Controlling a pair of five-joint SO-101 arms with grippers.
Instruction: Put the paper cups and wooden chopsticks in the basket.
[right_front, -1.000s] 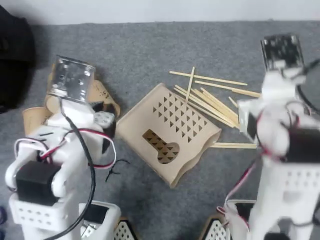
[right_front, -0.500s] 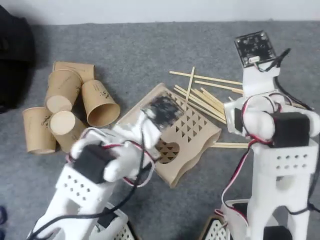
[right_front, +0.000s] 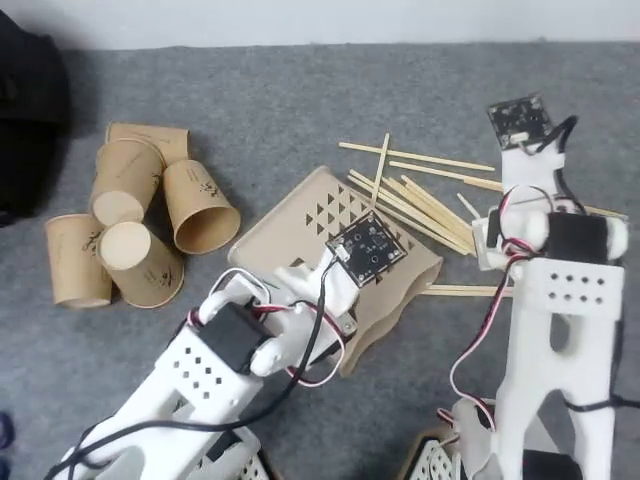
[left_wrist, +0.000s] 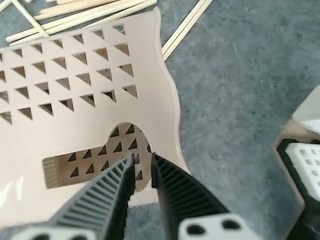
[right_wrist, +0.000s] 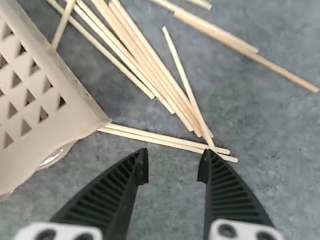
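Change, left arm: swung off the paper cups (right_front: 130, 230) and now hangs over the basket (right_front: 300, 215), its wrist above the upturned wall.
Change, right arm: steadied on the basket's far side from the cups, over the wooden chopsticks (right_front: 425, 205).
Left gripper (left_wrist: 142, 162): narrow, with a slim gap between the tips, poised at the end of the handle cut-out (left_wrist: 95, 157). Nothing visibly clamped.
Right gripper (right_wrist: 172, 160): wide, empty, well above the pair of chopsticks lying off the basket's corner.
Meaning: nothing is in yet. The basket probably gets righted first.
Basket attitude: on its side, perforated handle wall up. I cannot tell which way the mouth faces.
Long axis: diagonal, roughly parallel to the chopstick bundle along its far long edge.
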